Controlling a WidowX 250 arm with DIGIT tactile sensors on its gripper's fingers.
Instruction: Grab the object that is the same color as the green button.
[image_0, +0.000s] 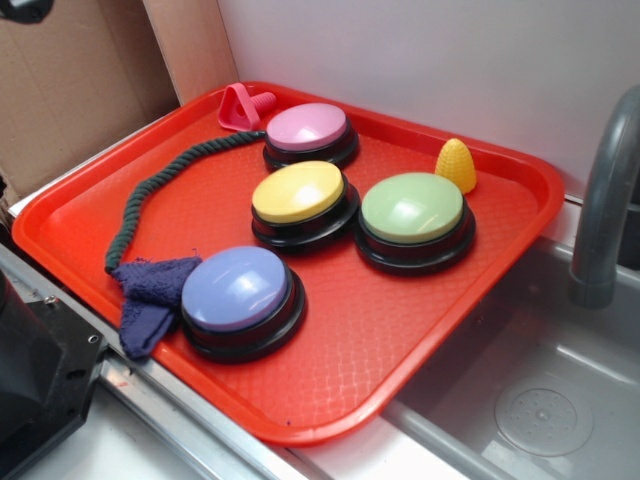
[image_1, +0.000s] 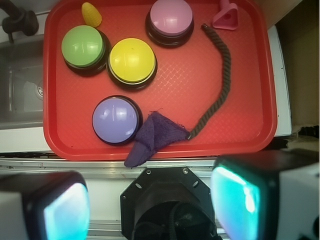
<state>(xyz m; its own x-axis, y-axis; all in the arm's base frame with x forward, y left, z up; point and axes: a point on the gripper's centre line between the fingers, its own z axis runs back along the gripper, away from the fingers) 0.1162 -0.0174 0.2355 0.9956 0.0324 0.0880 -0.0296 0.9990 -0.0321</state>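
Observation:
The dark green twisted rope (image_0: 135, 203) curves along the left side of the red tray (image_0: 400, 350), from the pink button down to the purple cloth. In the wrist view the rope (image_1: 226, 80) lies on the tray's right side, its lower end touching the cloth (image_1: 155, 135). The pale green button (image_0: 412, 208) stands on its black base at the tray's right; from the wrist it is the green button (image_1: 83, 46) at upper left. My gripper (image_1: 150, 200) hangs open high above the tray's near edge, its fingers (image_1: 235, 200) wide apart and holding nothing. It does not show in the exterior view.
Yellow (image_0: 298, 192), pink (image_0: 307, 127) and lavender (image_0: 237, 288) buttons share the tray with a yellow corn toy (image_0: 456, 164) and a pink triangular toy (image_0: 240, 108). A sink (image_0: 540, 400) with a grey faucet (image_0: 605, 200) lies to the right. A wall is behind.

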